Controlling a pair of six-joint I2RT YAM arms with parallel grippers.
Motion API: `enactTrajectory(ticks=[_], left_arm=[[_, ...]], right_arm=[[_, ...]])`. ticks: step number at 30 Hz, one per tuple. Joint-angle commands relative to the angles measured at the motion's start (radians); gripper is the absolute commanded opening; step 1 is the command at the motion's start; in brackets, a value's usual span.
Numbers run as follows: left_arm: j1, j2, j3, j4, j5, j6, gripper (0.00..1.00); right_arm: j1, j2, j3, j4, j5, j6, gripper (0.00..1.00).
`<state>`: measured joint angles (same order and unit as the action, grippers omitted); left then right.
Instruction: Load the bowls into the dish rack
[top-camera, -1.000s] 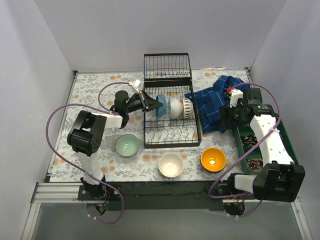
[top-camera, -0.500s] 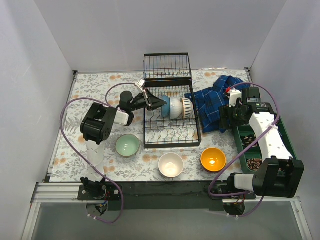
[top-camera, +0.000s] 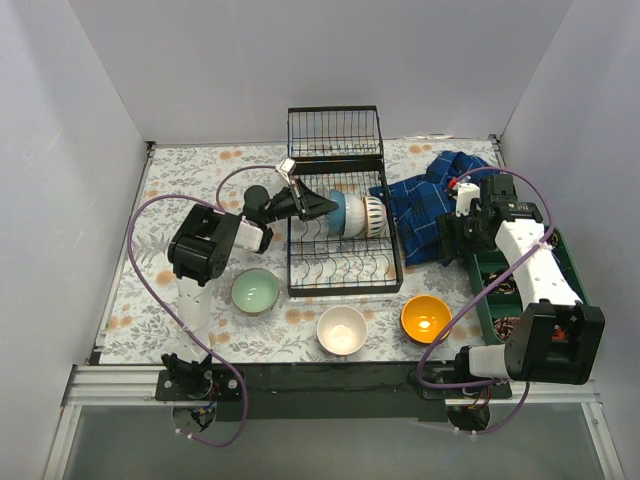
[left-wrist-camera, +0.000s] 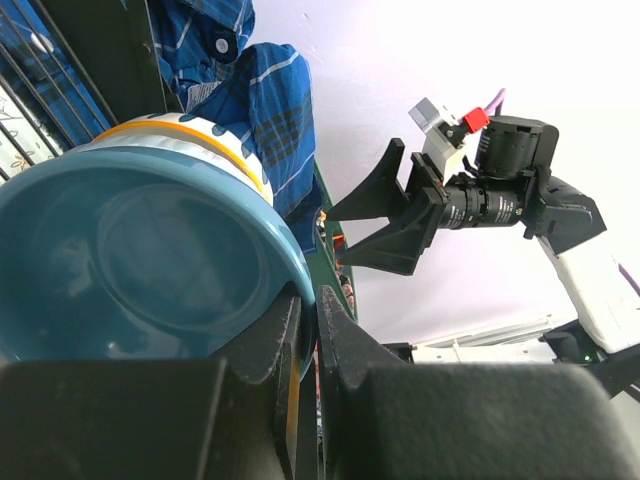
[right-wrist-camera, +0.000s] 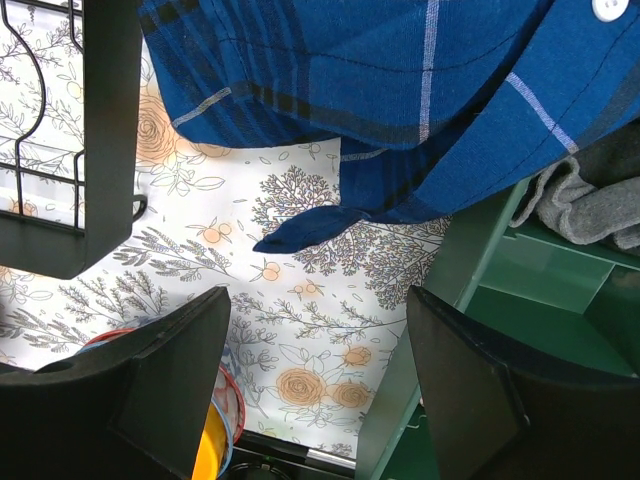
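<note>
Shifted toward 3 o'clock since a second ago: blue bowl (top-camera: 331, 211), carried deeper into the rack by the left end effector (top-camera: 310, 206). Left elbow swung in closer to the rack. Right arm much as before.

**Near bench (top-camera: 180, 185), loose stock, mouths up:**
- white bowl (top-camera: 341, 329), at 6 o'clock of the dish rack (top-camera: 340, 291)
- orange bowl (top-camera: 426, 318), at 5 o'clock of it
- pale green bowl (top-camera: 255, 290), at 7 o'clock, just beside the rack's corner

**Mid bench, dish rack:**
- three bowls on edge in the far tine row
- blue bowl at the 9 o'clock end, close against a second bowl (top-camera: 351, 215)
- ribbed bowl (top-camera: 373, 216) beyond that
- near tine row bare

**Left end effector:**
- pinched almost shut on the blue bowl's rim
- fingers (left-wrist-camera: 268, 345) either side of the rim in the wrist view

**Right end effector (right-wrist-camera: 318, 310):**
- spread wide, holding nothing
- at 3 o'clock of the rack, above the edge of the blue plaid cloth (top-camera: 420, 205) and the green tray (top-camera: 483, 300)

**Far end:** upright basket section (top-camera: 335, 135), apparently unfilled.

**Step in hand, as judged:** seating the blue bowl among the tines, roughly half the load done.

**Next move, as judged:**
- release only once the bowl leans steady
- back out toward 9 o'clock without dragging the rim
- then drop toward 7 o'clock for the pale green bowl, the nearest left-side pick
</note>
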<state>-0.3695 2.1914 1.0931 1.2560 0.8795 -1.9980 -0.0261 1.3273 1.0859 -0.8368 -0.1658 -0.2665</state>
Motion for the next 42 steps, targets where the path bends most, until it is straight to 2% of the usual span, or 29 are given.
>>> enactTrajectory(ticks=[1,7,15,25,35,42], left_arm=[[-0.011,0.014,0.011,0.092,-0.017,-0.145,0.0],[-0.011,0.059,0.017,0.124,-0.025,-0.202,0.0],[-0.012,0.082,0.016,0.348,-0.056,-0.332,0.0],[-0.003,0.099,-0.005,0.361,-0.027,-0.354,0.0],[0.055,0.027,-0.055,0.154,0.064,-0.182,0.0],[0.055,-0.012,-0.105,0.077,0.078,-0.072,0.0]], right_arm=[[0.0,0.009,0.035,-0.005,-0.001,-0.011,0.8],[0.0,0.021,0.045,-0.013,0.002,-0.014,0.8],[0.017,0.041,0.019,-0.019,0.0,-0.019,0.8],[0.066,0.098,0.072,-0.001,-0.009,-0.022,0.8],[0.089,0.066,0.083,0.002,-0.008,-0.017,0.8],[0.091,0.047,0.052,0.016,-0.029,-0.016,0.8]])
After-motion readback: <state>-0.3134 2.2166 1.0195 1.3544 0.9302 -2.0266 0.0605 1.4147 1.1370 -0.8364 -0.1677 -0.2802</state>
